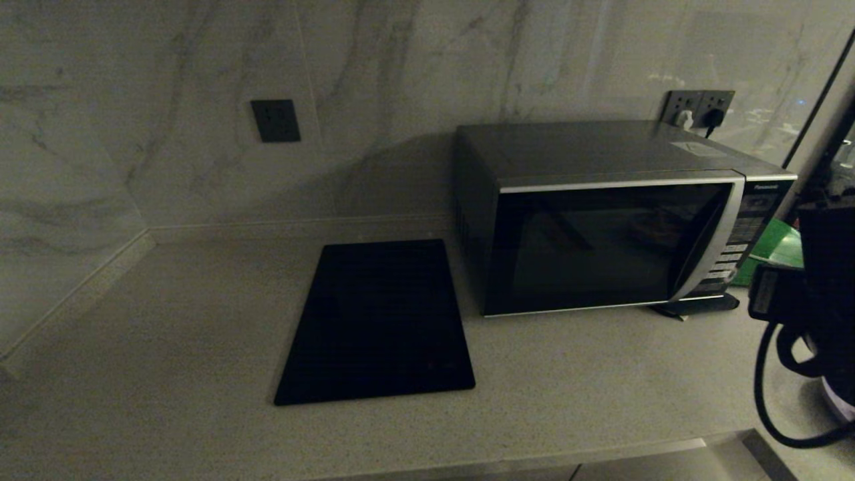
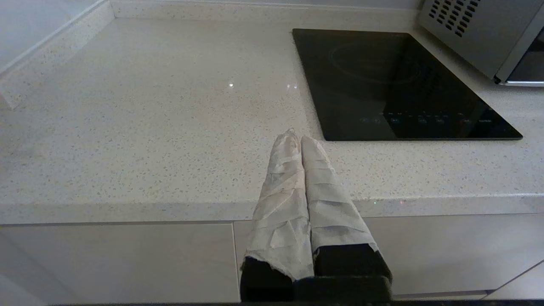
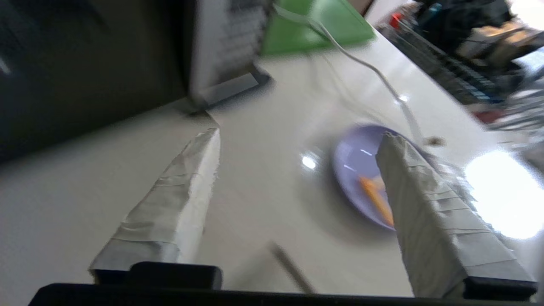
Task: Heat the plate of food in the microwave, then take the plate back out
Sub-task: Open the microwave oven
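Note:
The silver microwave [image 1: 601, 220] stands at the back right of the counter with its dark glass door closed. In the right wrist view the lilac plate [image 3: 359, 170] with orange sticks of food [image 3: 374, 195] lies on the counter, to the right of the microwave's corner [image 3: 127, 55]. My right gripper [image 3: 299, 136] hovers open above the counter, one taped finger [image 3: 420, 204] covering part of the plate, nothing between the fingers. The right arm [image 1: 825, 280] shows at the head view's right edge, where only a sliver of the plate [image 1: 840, 402] peeks out below it. My left gripper [image 2: 296, 138] is shut and empty over the counter's front edge.
A flat black cooktop slab [image 1: 377, 321] lies left of the microwave. A green board [image 3: 314, 25] and a white cable [image 3: 369, 72] lie behind the plate. Wall sockets [image 1: 698, 107] sit above the microwave. Clutter [image 3: 459, 55] fills the far right.

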{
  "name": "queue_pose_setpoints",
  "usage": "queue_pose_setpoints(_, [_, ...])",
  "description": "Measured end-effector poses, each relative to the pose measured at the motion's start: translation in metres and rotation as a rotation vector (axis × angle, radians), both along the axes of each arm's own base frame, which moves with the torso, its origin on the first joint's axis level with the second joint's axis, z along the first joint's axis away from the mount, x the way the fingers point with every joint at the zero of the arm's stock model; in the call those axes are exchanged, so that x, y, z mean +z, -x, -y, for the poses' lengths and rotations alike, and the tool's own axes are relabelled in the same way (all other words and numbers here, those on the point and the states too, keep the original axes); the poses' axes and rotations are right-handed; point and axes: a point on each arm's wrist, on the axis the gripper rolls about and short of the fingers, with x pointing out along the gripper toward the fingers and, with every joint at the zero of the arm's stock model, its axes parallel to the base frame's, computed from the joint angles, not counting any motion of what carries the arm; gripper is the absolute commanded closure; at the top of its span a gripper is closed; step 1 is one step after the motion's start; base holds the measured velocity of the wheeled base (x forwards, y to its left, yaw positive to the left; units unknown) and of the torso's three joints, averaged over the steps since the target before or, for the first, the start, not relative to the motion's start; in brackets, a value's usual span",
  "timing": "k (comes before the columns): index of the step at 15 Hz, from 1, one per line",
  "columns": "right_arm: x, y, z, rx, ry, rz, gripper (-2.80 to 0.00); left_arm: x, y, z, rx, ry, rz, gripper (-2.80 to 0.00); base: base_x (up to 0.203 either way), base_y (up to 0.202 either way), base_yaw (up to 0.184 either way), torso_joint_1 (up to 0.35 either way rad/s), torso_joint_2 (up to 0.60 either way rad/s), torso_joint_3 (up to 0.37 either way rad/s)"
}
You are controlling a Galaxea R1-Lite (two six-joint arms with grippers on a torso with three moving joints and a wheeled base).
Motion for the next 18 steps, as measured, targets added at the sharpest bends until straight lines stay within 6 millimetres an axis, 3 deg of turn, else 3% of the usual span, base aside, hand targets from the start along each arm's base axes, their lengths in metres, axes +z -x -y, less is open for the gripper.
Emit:
queue_pose_setpoints(4, [-0.007,-0.044,-0.017,-0.122,-0.024,0.165,-2.80,0.000,0.000,0.000,0.000,0.000,0.000,0.00,0.000,0.000,0.000,0.000,0.00,0.000])
queue_pose_setpoints(6, [-0.012,-0.057,-0.019,-0.193,-0.001,0.174,-2.80,0.000,0.000,0.000,0.000,0.000,0.000,0.00,0.000,0.000,0.000,0.000,0.00,0.000])
queue_pose_setpoints(11, [-0.048,-0.069,-0.004,-0.264,0.060,0.071,-2.80,0.000,0.000,0.000,0.000,0.000,0.000,0.00,0.000,0.000,0.000,0.000,0.00,0.000])
queue_pose_setpoints(18, [-0.070,-0.083,0.005,-0.309,0.055,0.051,-2.80,0.000,0.000,0.000,0.000,0.000,0.000,0.00,0.000,0.000,0.000,0.000,0.00,0.000])
